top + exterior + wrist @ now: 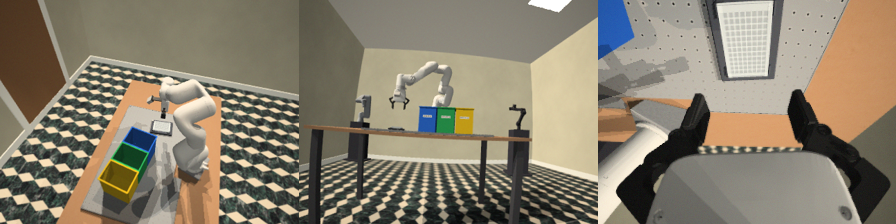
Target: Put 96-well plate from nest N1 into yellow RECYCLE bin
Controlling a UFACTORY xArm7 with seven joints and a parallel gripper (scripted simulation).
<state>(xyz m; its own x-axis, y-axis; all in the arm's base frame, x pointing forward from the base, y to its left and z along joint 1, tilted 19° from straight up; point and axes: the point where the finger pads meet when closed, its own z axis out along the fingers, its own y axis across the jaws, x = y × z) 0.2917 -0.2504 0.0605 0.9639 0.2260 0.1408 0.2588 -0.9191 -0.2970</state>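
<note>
One thing first: your tool (748, 117) is wide open, empty, hanging above the plate (747, 39), which sits in its nest near the tabletop's far end. Centre over it, then drop straight, fingers straddling the long sides.

No text can be read in any view. In the exterior view each of the three bins carries a small white sign high on the wall facing the camera: one on the blue bin (427, 119), one on the green bin (446, 119) and one on the yellow bin (464, 120). Each sign shows a faint dark line that is probably a word, but the lettering is too small and blurred to make out. From the top view the signs are not visible, and the wrist view shows no writing, brand or number on the plate (747, 39) or the grey board (673, 45) under it.
</note>
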